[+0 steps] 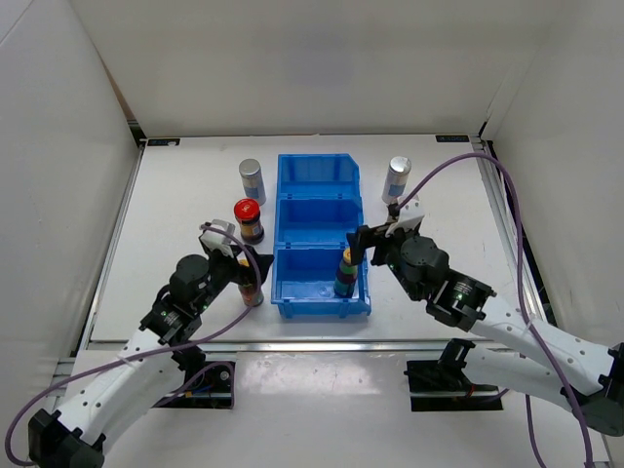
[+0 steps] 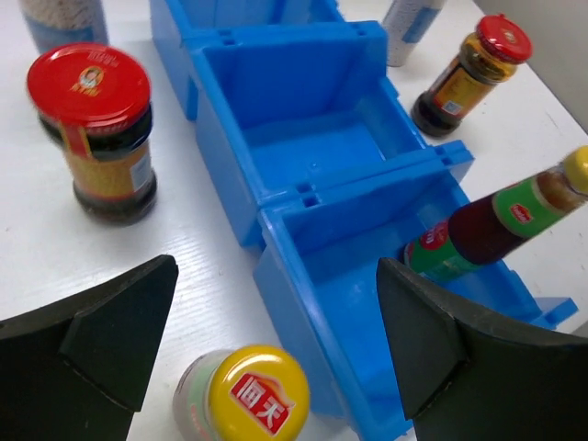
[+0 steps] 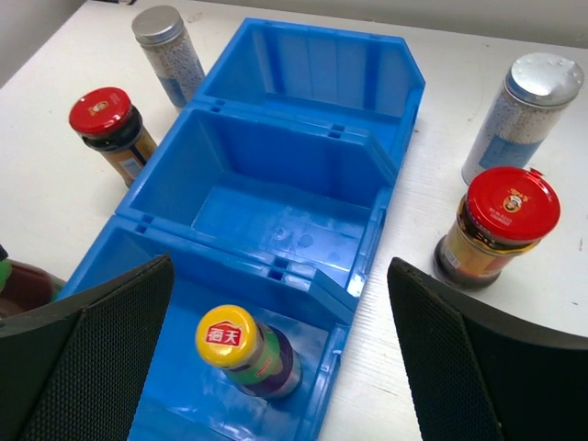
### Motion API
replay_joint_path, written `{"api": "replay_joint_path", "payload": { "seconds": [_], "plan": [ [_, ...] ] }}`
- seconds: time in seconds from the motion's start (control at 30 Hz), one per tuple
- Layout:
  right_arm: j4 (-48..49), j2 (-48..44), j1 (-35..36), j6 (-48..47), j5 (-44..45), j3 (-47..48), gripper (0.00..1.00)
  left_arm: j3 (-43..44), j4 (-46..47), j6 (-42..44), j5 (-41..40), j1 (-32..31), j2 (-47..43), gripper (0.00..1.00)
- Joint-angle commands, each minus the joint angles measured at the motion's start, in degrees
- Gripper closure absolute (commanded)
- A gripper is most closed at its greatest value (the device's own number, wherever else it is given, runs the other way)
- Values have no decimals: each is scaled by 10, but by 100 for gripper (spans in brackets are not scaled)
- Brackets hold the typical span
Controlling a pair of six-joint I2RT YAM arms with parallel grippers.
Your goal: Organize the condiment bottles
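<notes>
Left pincer (image 2: 276, 276) and right pincer (image 3: 280, 271) both gape released; one yellow-capped bottle (image 3: 246, 354) stands in the nearest compartment of the blue bin (image 3: 276, 149).

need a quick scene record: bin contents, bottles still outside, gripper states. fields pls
bin: blue three-compartment bin, far and middle compartments empty
in bin: binned yellow-capped bottle, near compartment, standing
outside, left: left silver-capped bottle; left red-capped jar; loose yellow-capped bottle
outside, right: right silver-capped bottle; right red-capped jar
left gripper: open, fingers either side of loose yellow-capped bottle, not gripping
right gripper: open, over near compartment, holding nothing
placed: one of six
</notes>
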Motion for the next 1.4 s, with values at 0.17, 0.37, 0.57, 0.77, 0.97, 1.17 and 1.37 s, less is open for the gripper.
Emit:
{"api": "replay_joint_path", "payload": {
  "seconds": [0.17,0.37,0.57,0.77,0.97,1.17,1.37],
  "plan": [
    [-3,-18,-3,10,22,-6,0,-46,36,-43,-105,-18,-10,0],
    [-8,-18,-3,16,28,-11,0,-80,92,-49,-131,-31,57,4],
    [-20,-18,-3,16,34,-11,0,-88,105,-54,-157,-44,81,21],
    [-20,-18,-8,16,34,-6,0,-58,89,-43,-162,-44,61,61],
    [-20,-8,-13,26,34,-6,0,29,62,21,-184,-44,50,89],
    [-27,-18,-13,37,56,-6,0,152,57,90,-144,-44,85,89],
    [-57,-24,-19,61,90,-6,0,202,73,67,-52,-55,127,89]
  ]
}}
